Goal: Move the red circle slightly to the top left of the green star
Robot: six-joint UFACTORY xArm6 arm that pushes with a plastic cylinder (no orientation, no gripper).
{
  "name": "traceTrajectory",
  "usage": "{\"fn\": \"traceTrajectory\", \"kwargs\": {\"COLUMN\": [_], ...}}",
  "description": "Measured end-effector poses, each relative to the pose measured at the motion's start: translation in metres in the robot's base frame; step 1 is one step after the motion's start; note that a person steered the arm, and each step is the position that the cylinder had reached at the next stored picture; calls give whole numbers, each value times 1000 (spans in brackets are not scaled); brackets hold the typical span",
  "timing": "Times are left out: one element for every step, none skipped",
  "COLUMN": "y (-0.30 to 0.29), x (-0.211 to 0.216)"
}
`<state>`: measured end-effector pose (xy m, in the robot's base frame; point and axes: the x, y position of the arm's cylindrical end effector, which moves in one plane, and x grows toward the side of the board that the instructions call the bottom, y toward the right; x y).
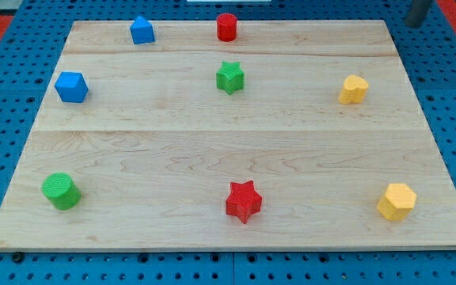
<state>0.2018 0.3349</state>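
The red circle [226, 27] stands near the top edge of the wooden board [228, 142], about at its middle. The green star [229, 77] lies just below it, with a small gap between them. My tip [412, 24] shows at the view's top right corner, just beyond the board's top right corner, far to the right of both blocks and touching none.
A blue block [142, 30] sits at the top left and a blue cube [71, 86] at the left. A yellow heart [353, 89] is at the right, a green circle [60, 191] at the bottom left, a red star [243, 201] at the bottom middle, a yellow hexagon [396, 201] at the bottom right.
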Motion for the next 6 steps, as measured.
{"fn": "traceTrajectory", "kwargs": {"y": [0,-53,-100,-130,-136,-148], "x": [36,51,33,-7,-11,-10]}}
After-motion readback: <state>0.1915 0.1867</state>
